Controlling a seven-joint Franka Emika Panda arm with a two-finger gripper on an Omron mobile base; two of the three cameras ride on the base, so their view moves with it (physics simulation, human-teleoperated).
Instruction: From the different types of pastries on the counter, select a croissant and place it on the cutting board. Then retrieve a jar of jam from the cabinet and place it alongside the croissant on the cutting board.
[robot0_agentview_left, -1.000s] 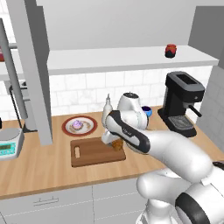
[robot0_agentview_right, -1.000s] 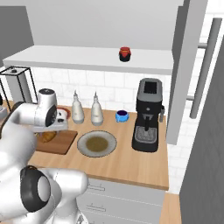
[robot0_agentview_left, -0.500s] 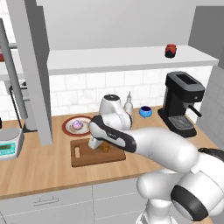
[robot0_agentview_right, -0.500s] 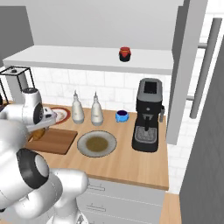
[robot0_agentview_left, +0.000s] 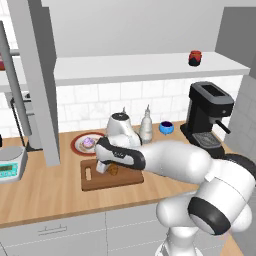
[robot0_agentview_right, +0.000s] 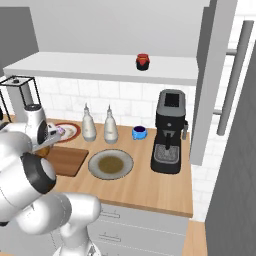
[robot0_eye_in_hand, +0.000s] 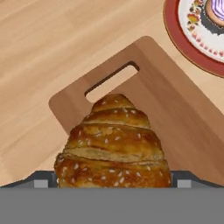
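Observation:
The golden-brown croissant (robot0_eye_in_hand: 114, 144) sits between my gripper's (robot0_eye_in_hand: 113, 180) fingertips (robot0_eye_in_hand: 42, 180), and the gripper is shut on it. It hangs just over the dark wooden cutting board (robot0_eye_in_hand: 175, 118), close to the slot-shaped handle hole (robot0_eye_in_hand: 111, 81). In the left base view the gripper (robot0_agentview_left: 106, 167) holds the croissant (robot0_agentview_left: 114, 170) low over the board (robot0_agentview_left: 125, 178). The purple-frosted cupcake (robot0_agentview_left: 89, 143) rests on a red-rimmed plate (robot0_agentview_left: 77, 145) behind the board. The jar of jam (robot0_agentview_left: 195, 58) stands on the cabinet shelf (robot0_agentview_left: 150, 67), also visible as the jar (robot0_agentview_right: 143, 61) from the right.
A black coffee machine (robot0_agentview_left: 207, 117), a small blue bowl (robot0_agentview_left: 166, 128) and two pale bottles (robot0_agentview_left: 146, 131) stand along the back of the counter (robot0_agentview_left: 50, 195). A scale (robot0_agentview_left: 10, 165) is at the left. A round plate (robot0_agentview_right: 110, 164) lies right of the board (robot0_agentview_right: 65, 160).
My arm has swung left over the cutting board with the croissant held, from the board's right end toward its handle end, and has come lower.

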